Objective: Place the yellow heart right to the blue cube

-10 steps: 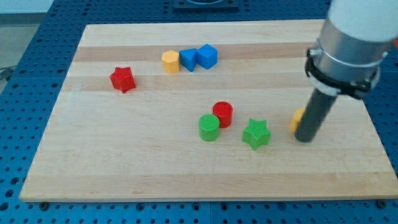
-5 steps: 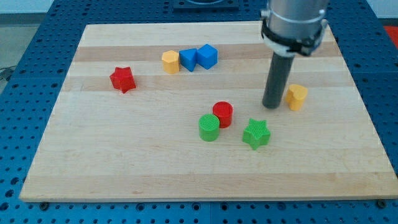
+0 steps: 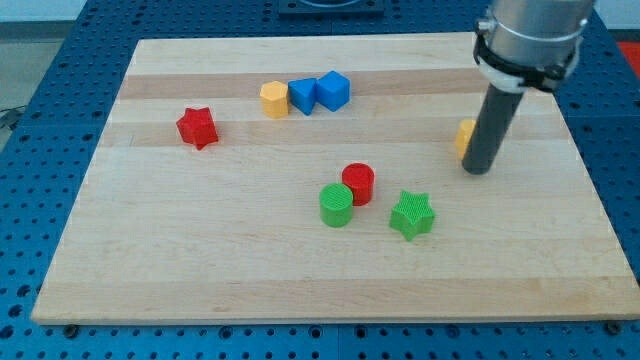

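The yellow heart (image 3: 465, 137) lay on the wooden surface (image 3: 250, 270) toward the view's right, mostly hidden behind the rod, so only its left edge showed and its shape could not be confirmed from this view. My tip (image 3: 479, 169) stood just at the heart's lower right, apparently touching it. The arm carried no jaws, so there was no opening or closing state to report. The blue cube (image 3: 334, 91) sat near the view's top, touching a second blue block (image 3: 302, 96), which in turn touched a yellow block (image 3: 274, 99) of roughly hexagonal form. The heart appeared to be a small, rigid, light plastic piece that should slide readily on the smooth wood and may rotate if pushed off-centre; contact was best made on the flat of its right side, pushing toward the view's upper left. The other blocks looked ribbed or matte: a red star (image 3: 197, 127), a red cylinder (image 3: 358, 184), a green cylinder (image 3: 337, 205) and a green star (image 3: 411, 215).
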### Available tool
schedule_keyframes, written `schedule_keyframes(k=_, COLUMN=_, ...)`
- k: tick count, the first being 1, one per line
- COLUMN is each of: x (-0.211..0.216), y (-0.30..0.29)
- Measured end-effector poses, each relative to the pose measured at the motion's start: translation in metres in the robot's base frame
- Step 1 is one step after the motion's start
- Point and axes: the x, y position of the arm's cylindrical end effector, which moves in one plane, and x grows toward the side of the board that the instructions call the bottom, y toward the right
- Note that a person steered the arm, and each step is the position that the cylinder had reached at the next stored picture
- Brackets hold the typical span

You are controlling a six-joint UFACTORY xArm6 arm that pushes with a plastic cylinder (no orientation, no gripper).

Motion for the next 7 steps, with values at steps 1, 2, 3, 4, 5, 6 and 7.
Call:
schedule_keyframes(k=1, x=-0.032, y=-0.006)
schedule_keyframes(k=2, x=-0.057, y=-0.011)
schedule_keyframes(k=3, x=-0.051, y=0.015)
schedule_keyframes(k=4, x=-0.047, y=0.063)
schedule_keyframes(k=5, x=-0.072, y=0.072)
schedule_keyframes(k=6, x=-0.091, y=0.071)
schedule_keyframes(k=7, x=-0.091, y=0.059)
